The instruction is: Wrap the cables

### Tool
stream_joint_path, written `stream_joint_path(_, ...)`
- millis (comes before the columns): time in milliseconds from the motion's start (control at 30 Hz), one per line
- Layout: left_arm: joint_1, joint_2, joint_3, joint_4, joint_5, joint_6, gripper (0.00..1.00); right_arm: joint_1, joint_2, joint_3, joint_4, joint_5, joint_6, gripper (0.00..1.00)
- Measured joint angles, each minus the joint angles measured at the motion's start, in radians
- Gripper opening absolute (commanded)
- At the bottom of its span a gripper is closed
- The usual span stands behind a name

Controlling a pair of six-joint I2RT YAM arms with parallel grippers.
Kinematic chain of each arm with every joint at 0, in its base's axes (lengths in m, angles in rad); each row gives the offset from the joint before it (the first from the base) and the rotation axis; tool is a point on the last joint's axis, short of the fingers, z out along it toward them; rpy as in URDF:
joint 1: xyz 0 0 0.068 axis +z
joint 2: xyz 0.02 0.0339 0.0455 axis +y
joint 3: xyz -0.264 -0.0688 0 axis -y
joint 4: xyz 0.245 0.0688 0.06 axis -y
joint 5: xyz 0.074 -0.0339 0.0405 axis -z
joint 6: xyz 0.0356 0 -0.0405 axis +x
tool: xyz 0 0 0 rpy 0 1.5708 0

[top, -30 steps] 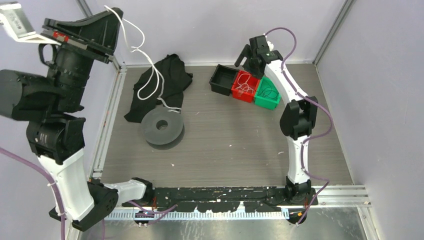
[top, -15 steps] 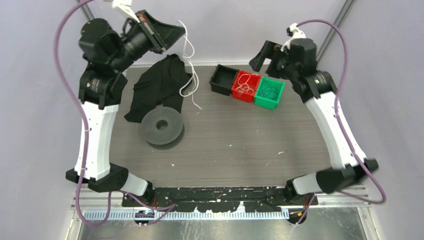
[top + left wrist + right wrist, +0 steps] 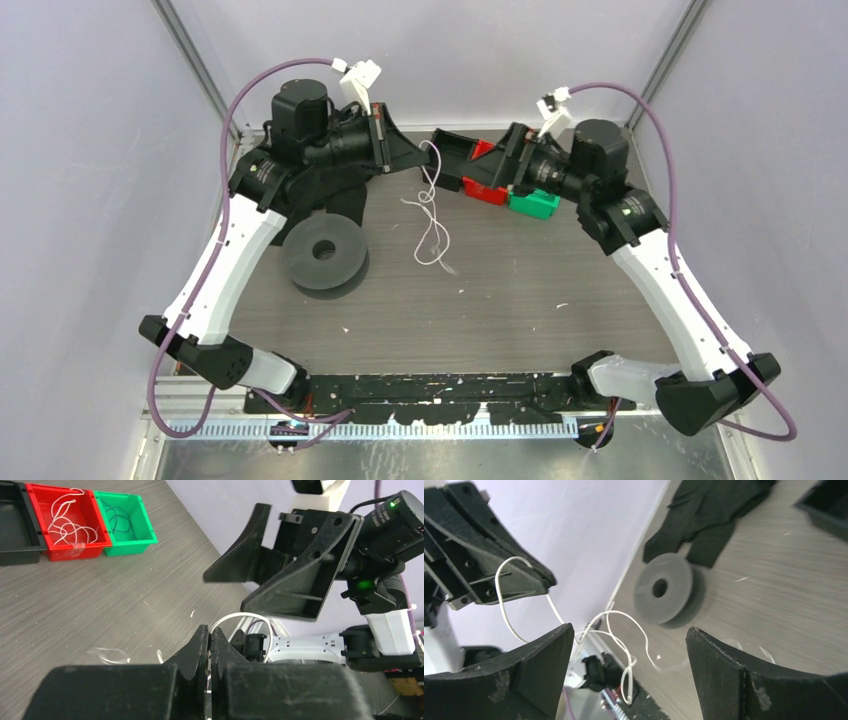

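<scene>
- Top external view: left pincer was clamped shut on a white cable, its curls dangling over the table near the spool.
- Opposite, right pincer gaped wide, gripping nothing.
- More cables lay in the red bin.

A grey spool sits beside black cloth; black bin, red bin, green bin adjoin.
</scene>
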Motion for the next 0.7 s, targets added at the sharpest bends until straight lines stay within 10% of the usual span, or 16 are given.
stream_joint_path(500,-0.005,0.0,0.007,-0.013,0.05,0.064,0.0,0.203,0.125,-0.009,0.174,-0.053,0.082,0.74)
stream_joint_path(600,-0.005,0.001,0.007,-0.013,0.056,0.064,0.0,0.218,0.14,-0.006,0.19,-0.053,0.083,0.53)
stream_joint_path(700,-0.005,0.003,0.007,-0.013,0.06,0.064,0.0,0.227,0.165,-0.002,0.204,-0.048,0.082,0.06)
